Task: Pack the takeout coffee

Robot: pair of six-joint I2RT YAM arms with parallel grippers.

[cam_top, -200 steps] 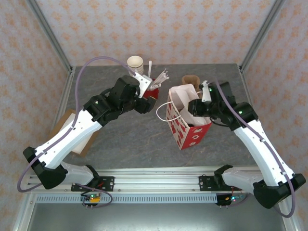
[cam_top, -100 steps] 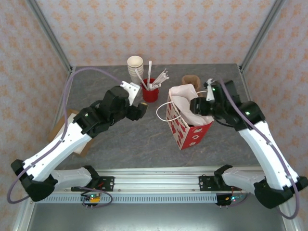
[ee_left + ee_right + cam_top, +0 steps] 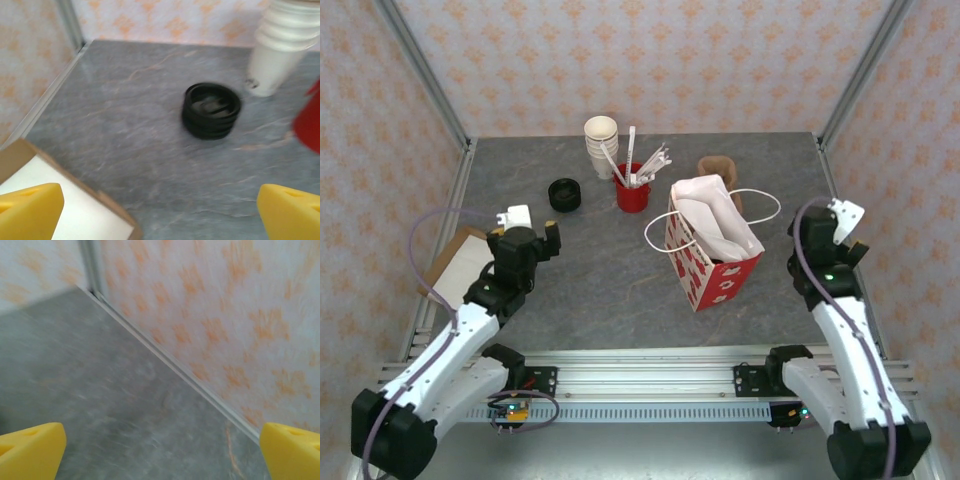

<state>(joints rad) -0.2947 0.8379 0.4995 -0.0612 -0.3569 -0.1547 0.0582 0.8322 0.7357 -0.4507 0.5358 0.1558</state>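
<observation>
The takeout coffee is out of view. A red-and-white paper bag (image 3: 712,262) stands upright mid-table with white paper sticking out of its top. My left gripper (image 3: 167,212) is out over the left of the table; it is open and empty, and its yellow fingertips (image 3: 30,210) frame bare table short of a stack of loose black lids (image 3: 211,110). My right gripper (image 3: 162,452) is open and empty too. It hangs right of the bag, facing the table's right edge and the wall.
Stacked cream cups (image 3: 601,140) and a red cup of stirrers (image 3: 632,190) stand at the back, with the black lids (image 3: 563,194) to their left. A brown holder (image 3: 718,168) sits behind the bag. A flat cardboard box (image 3: 460,270) lies at the left edge.
Both arms have moved outward toward the sides, the left from beside the red cup, the right from the bag's mouth. Both grippers have opened wide.
</observation>
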